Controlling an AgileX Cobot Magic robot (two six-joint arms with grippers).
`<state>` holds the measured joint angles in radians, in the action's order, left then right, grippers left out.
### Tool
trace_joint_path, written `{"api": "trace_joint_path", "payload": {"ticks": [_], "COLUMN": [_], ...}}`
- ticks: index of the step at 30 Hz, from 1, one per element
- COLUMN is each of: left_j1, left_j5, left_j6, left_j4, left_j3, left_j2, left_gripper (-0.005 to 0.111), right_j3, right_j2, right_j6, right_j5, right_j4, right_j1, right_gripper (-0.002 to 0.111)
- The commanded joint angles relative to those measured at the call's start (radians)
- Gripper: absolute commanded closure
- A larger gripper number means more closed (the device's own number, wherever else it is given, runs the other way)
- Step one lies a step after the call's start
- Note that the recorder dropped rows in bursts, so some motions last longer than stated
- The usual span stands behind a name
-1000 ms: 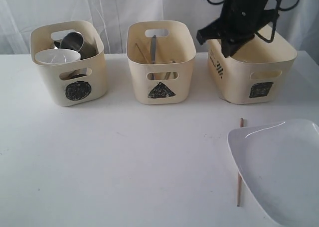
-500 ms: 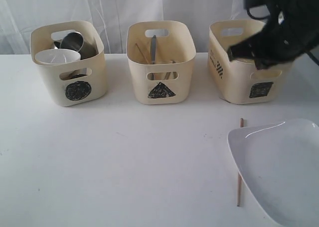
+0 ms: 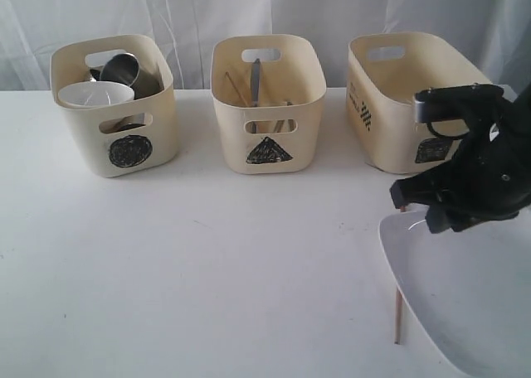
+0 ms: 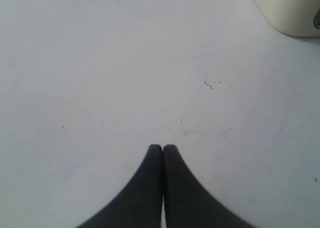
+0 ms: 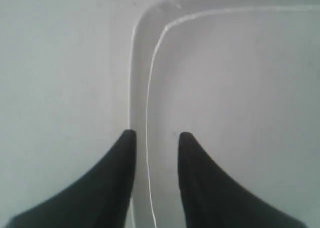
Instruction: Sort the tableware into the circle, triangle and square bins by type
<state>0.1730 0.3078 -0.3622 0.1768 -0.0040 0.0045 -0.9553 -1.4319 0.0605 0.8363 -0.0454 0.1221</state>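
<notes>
White plate (image 5: 240,113) by the worktop's (image 3: 207,270) right edge is our step: right gripper (image 5: 156,138) parted above its rim; next we pinch. Left gripper (image 4: 163,148) closed, empty.

The exterior view looks from slightly above the table (image 3: 207,270) at the marked fronts of the bins (image 3: 228,121) in the upper frame. The left wrist view looks close down past the left gripper (image 4: 162,148) onto bare table. The right wrist view looks close down past the right gripper (image 5: 156,134) onto the plate (image 5: 240,113) rim, which the exterior view shows at lower right.

Looks like a robotics lab bench, bare white table (image 3: 207,270), white curtain (image 3: 191,13) hung behind, three cream bins (image 3: 228,121) fronted by scribbled shapes, black robot arm (image 3: 489,179).
</notes>
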Motion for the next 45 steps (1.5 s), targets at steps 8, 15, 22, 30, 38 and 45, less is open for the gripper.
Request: {"api": "trace_joint_path", "payload": {"ticks": [8, 15, 22, 30, 38, 45], "left_j1": [0.000, 0.000, 0.000, 0.000, 0.000, 0.000], "left_j5": [0.004, 0.004, 0.004, 0.004, 0.004, 0.004], "left_j6": [0.001, 0.001, 0.001, 0.001, 0.001, 0.001], "left_j4": [-0.003, -0.003, -0.003, -0.003, -0.003, -0.003], "left_j3": [0.004, 0.004, 0.004, 0.004, 0.004, 0.004], "left_j2": [-0.005, -0.005, -0.005, -0.005, -0.005, -0.005], "left_gripper": [0.107, 0.107, 0.107, 0.107, 0.107, 0.107], "right_j3": [-0.117, -0.253, -0.270, -0.270, -0.270, -0.270], "right_j2": [-0.293, -0.428, -0.480, -0.534, -0.594, -0.601], "right_j6": [0.002, 0.034, 0.130, 0.135, 0.135, -0.014], "right_j5": [-0.251, -0.248, -0.252, -0.287, -0.323, -0.323], "right_j4": [-0.015, -0.003, 0.124, 0.150, 0.146, -0.053], "right_j1": [-0.003, -0.003, -0.015, -0.049, -0.051, -0.042], "right_gripper": [0.051, 0.051, 0.051, 0.051, 0.051, 0.051]}}
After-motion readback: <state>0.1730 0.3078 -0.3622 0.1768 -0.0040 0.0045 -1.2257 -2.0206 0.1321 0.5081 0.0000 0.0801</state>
